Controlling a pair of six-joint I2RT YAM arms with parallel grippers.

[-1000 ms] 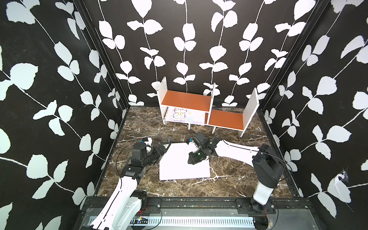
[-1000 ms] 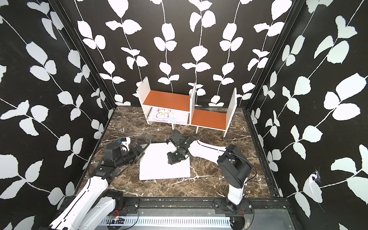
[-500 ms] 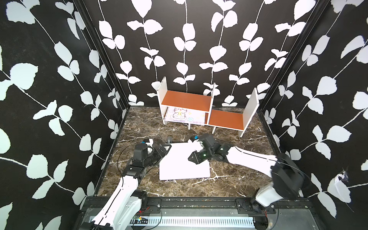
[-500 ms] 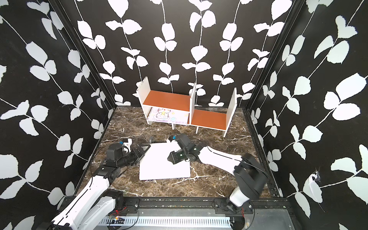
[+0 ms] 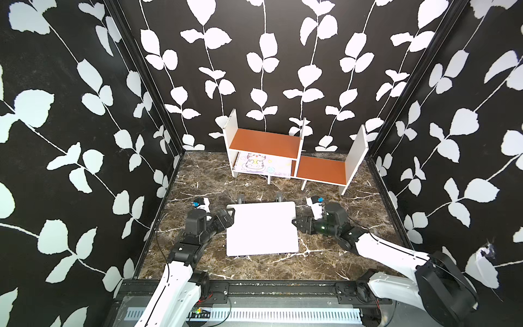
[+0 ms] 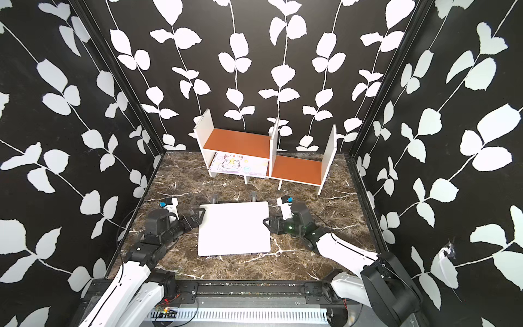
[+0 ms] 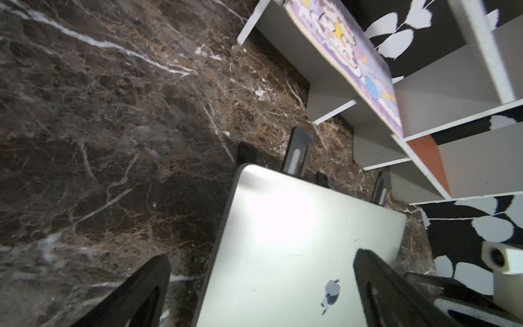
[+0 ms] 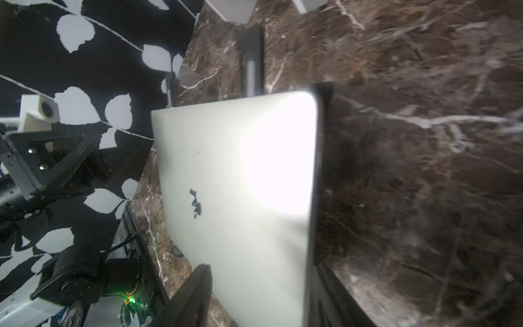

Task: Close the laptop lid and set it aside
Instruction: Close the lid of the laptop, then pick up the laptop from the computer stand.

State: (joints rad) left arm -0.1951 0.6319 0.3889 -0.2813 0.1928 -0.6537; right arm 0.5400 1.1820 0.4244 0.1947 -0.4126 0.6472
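- Lying flat and shut in both top views, the laptop [image 5: 261, 228] sits in the middle of the marble table [image 5: 325, 260]. 2 black tips of a stand [image 5: 240, 198] poke out past its far edge, so I judge it rests on that stand.
- In a top view, the left gripper [image 5: 229, 216] is low at the laptop's left edge and the right gripper [image 5: 295, 223] low at its right edge. Whether either touches it cannot be told from here.
- In a top view, the shelf [image 6: 237, 141] stands at the back wall with a cartoon notebook [image 6: 235, 165] in its lower bay, well apart from the laptop [image 6: 233, 229].
- In the left wrist view, the laptop lid [image 7: 283, 240] is down, its apple logo [image 7: 331, 294] facing up. The left gripper's jaws are spread wide, 1 of its fingers [image 7: 382, 288] above the lid and the other over bare table beside the edge. It is released and grasps nothing.
- In the right wrist view, the lid [image 8: 235, 184] shows no gap along its visible edge. The right gripper's fingers [image 8: 195, 294] stand apart with the laptop's edge between them, so nothing is pinched and the gripper is released.
- Of 2 steps, closing looks done. Setting the laptop aside is left, since it is not yet lifted off the stand, and the 2 grippers at opposite edges look placed for that lift.
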